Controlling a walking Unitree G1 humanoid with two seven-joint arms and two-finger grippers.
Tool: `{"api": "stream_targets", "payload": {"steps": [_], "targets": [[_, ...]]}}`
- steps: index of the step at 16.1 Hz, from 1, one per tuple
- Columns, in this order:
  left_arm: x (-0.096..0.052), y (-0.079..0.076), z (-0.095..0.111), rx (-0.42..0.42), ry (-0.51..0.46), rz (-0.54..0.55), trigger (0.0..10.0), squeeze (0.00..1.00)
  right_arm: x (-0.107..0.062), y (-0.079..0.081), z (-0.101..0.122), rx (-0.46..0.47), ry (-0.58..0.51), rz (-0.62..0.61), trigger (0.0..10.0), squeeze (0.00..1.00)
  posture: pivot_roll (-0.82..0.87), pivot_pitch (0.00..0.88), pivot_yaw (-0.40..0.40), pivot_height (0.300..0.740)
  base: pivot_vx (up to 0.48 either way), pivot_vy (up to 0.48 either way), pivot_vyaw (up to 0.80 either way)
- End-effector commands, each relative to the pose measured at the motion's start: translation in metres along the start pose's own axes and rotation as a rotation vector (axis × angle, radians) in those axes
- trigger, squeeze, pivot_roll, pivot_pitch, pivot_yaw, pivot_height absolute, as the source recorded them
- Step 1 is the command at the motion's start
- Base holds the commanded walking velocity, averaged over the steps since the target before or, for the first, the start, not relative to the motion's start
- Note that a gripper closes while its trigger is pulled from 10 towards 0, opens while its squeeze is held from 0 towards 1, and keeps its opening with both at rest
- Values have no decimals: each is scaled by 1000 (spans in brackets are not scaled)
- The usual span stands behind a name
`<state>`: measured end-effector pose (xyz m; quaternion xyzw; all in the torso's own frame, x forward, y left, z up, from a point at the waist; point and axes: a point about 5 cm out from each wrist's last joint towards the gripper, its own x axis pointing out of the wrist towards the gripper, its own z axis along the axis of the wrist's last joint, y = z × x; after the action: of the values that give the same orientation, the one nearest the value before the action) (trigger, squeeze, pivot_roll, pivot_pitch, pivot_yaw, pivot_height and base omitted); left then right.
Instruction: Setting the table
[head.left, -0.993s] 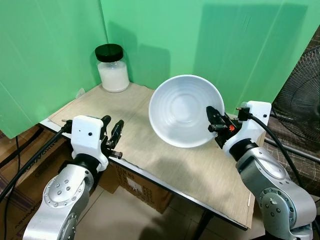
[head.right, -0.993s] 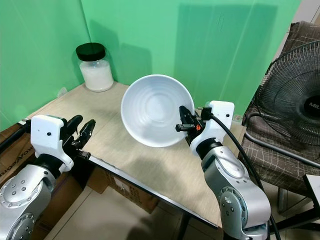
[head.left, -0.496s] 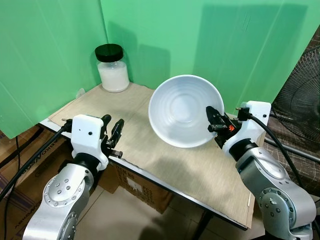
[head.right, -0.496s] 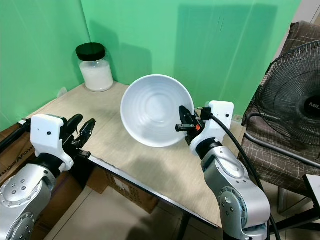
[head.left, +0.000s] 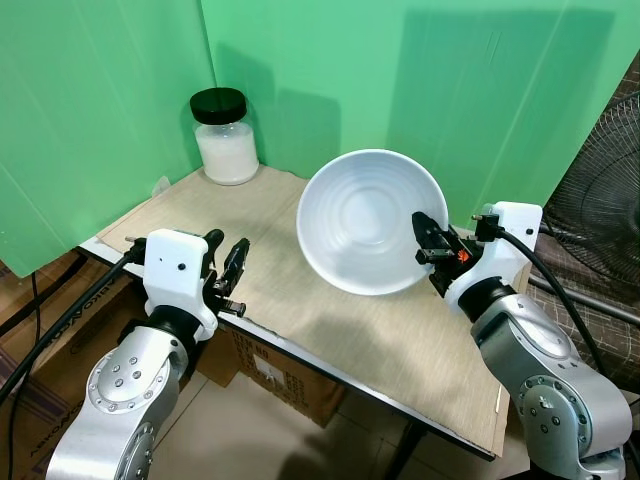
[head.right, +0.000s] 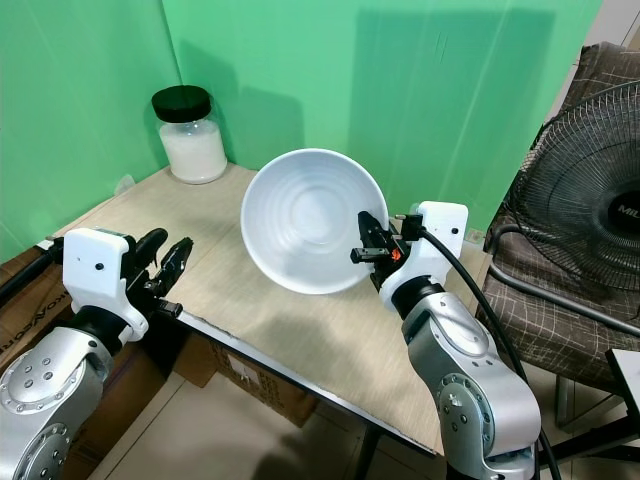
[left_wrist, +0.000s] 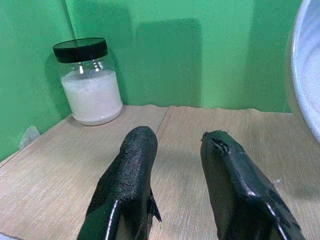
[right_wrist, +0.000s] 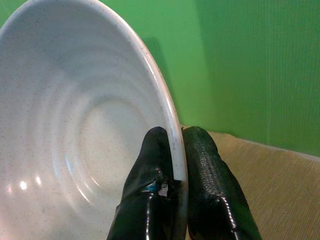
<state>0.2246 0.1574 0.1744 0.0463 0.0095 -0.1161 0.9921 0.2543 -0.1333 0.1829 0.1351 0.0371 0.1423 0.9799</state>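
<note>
Green backdrop panels close off two sides of a small table covered by a beige woven mat. A lidded jar of white powder stands at the far left corner. The right gripper pinches the rim of a white ribbed bowl, one finger inside the rim and one outside, fingers closed down to the thickness of the wall. The bowl is held above the middle of the table, steeply tilted with its opening toward the camera; whether its lower edge touches the mat cannot be told. The left gripper hovers at the near left edge, its two fingers parted and holding nothing.

Judged from the task, the step in hand is setting the bowl down. To do it well, the wrist should likely roll until the base faces the mat, then lower slowly; a single-point rim pinch gives little hold against the bowl's weight, so fast motion risks slip. Release only once the base sits flat, well in from the near edge.

The right wrist view shows the rim seated between the two fingers, a contact the head views leave small. The left wrist view shows the gap between that gripper's fingers and the bare mat ahead.
</note>
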Motion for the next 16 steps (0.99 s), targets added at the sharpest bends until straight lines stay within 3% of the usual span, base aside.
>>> {"api": "stream_targets", "payload": {"steps": [1, 6, 16], "targets": [[0, 2, 1, 8, -3, 4, 10000, 0, 1, 3, 5, -5, -35, 14, 10000, 0, -61, 0, 14, 740, 0, 0, 0], [0, 2, 0, 7, 0, 1, 10000, 0, 1, 3, 5, -3, -32, 13, 10000, 0, -62, 0, 15, 740, 0, 0, 0], [0, 2, 0, 8, 4, -1, 10000, 0, 1, 3, 4, -4, -29, 12, 10000, 0, -61, 0, 15, 740, -270, 0, 0]]}}
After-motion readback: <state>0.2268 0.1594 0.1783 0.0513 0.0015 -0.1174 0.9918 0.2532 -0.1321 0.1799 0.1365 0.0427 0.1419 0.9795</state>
